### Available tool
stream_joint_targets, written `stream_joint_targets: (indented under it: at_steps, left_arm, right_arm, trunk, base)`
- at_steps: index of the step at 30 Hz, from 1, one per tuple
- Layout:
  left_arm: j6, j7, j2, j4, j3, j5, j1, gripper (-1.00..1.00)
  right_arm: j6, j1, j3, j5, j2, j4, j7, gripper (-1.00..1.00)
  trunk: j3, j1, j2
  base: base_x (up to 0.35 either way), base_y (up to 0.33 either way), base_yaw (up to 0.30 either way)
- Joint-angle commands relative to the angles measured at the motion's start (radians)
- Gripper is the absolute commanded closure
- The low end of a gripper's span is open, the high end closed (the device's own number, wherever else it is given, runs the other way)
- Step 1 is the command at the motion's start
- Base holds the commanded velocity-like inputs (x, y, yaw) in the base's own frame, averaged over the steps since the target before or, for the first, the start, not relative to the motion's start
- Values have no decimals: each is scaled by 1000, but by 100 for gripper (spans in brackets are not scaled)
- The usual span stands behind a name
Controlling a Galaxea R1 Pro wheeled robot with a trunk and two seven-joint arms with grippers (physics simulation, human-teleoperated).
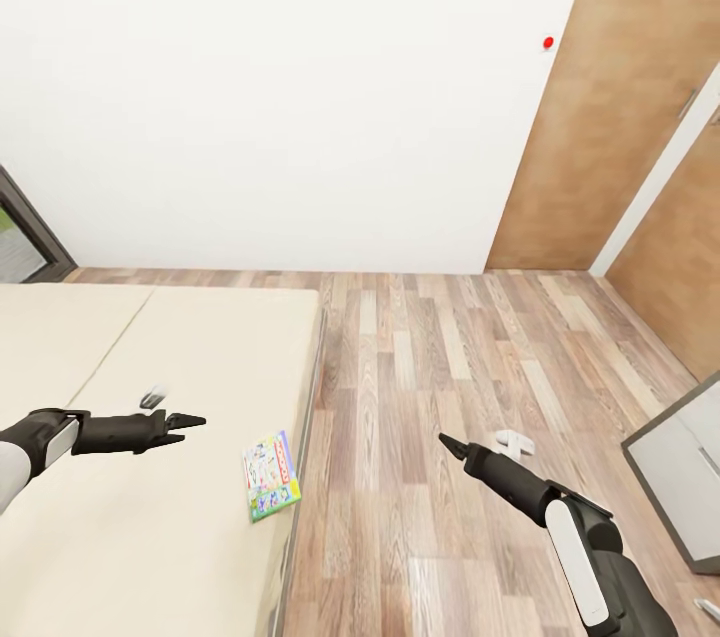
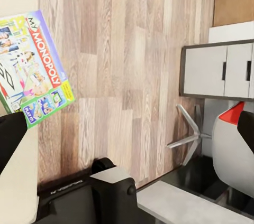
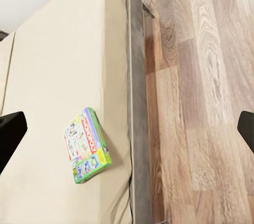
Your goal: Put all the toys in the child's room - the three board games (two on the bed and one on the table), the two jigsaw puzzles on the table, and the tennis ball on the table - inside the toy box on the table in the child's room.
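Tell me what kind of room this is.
Likely a bedroom, probably a child's: a bed with a plain beige mattress, a colourful Monopoly board game lying near its edge, wood-plank floor and a wooden door.

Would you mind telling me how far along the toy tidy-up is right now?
Nothing shown here looks done. One board game lies at the edge of the bed, untouched. Left end effector hovers over the mattress, right end effector over the floor; both wrist views show fingers spread, empty. Picking up and boxing it remain.
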Motion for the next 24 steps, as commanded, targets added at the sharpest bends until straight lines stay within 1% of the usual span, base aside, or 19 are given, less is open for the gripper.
stream_joint_targets:
  at_steps: [1, 13, 24]
  left_arm:
    - [8, -4, 0, 0, 8, -9, -1, -100]
    - [8, -4, 0, 0, 8, -9, -1, -100]
    - [8, -4, -2, 0, 8, -10, -1, -100]
  right_arm:
    - [7, -1, -2, -3, 0, 0, 2, -100]
    - [7, -1, -2, -3, 0, 1, 2, -100]
    - [6, -1, -1, -1, 1, 0, 2, -100]
  trunk:
    - [0, 1, -2]
    - [19, 1, -2]
    - [22, 1, -2]
  base:
    - [0, 0, 0]
    - [0, 0, 8]
    - [0, 0, 7]
